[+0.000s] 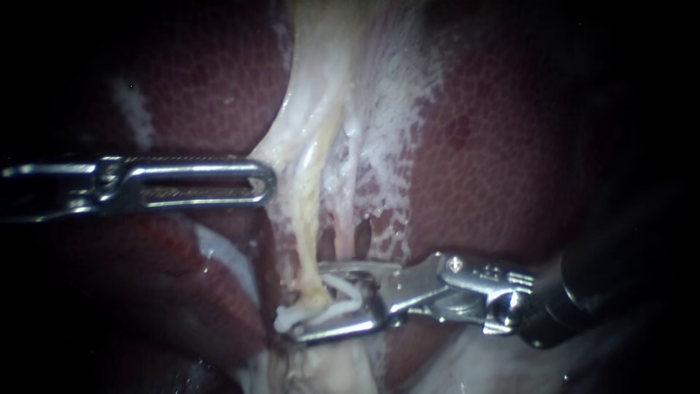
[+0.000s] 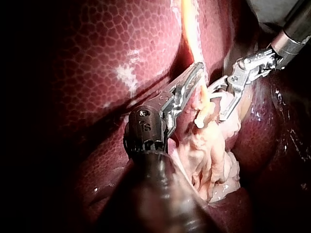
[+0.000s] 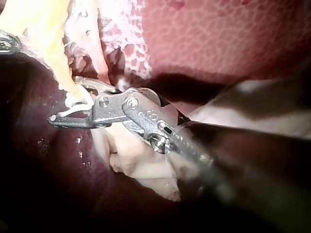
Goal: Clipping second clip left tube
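So that the left tube [image 1: 310, 241] can be closed at its near end, the hand of the right instrument [image 1: 310, 303] is held part-open astride it, carrying a white clip [image 1: 299, 316]; the left instrument [image 1: 266, 182], shut, holds the tissue alongside out to the left.

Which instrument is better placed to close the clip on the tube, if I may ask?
Right. The right instrument carries the white clip in its jaws at the lower end of the tube; the left instrument sits higher up beside the tube, with no clip.
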Robot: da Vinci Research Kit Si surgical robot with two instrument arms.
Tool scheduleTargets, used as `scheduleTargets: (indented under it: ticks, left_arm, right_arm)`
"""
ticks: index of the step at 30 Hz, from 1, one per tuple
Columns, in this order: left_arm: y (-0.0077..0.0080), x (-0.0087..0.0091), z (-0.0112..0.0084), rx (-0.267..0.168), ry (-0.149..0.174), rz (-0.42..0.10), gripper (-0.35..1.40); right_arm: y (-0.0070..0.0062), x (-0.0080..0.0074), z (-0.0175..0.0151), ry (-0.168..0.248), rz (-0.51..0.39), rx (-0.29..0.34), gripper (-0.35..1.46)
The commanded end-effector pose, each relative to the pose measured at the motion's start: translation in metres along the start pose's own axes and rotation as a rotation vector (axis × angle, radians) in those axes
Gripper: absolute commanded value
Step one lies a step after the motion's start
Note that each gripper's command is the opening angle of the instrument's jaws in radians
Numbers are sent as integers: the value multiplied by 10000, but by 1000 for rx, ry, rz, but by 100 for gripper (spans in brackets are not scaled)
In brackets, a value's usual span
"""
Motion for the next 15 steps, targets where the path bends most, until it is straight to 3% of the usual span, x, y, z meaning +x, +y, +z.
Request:
scheduleTargets:
  ticks: [1, 15]
  left_arm:
    - [0, 0, 0, 1, 0, 0, -35]
    - [0, 2, 1, 0, 0, 0, -35]
  right_arm:
    - [1, -2, 3, -1, -2, 1, 55]
    - [15, -1, 14, -2, 3, 4, 53]
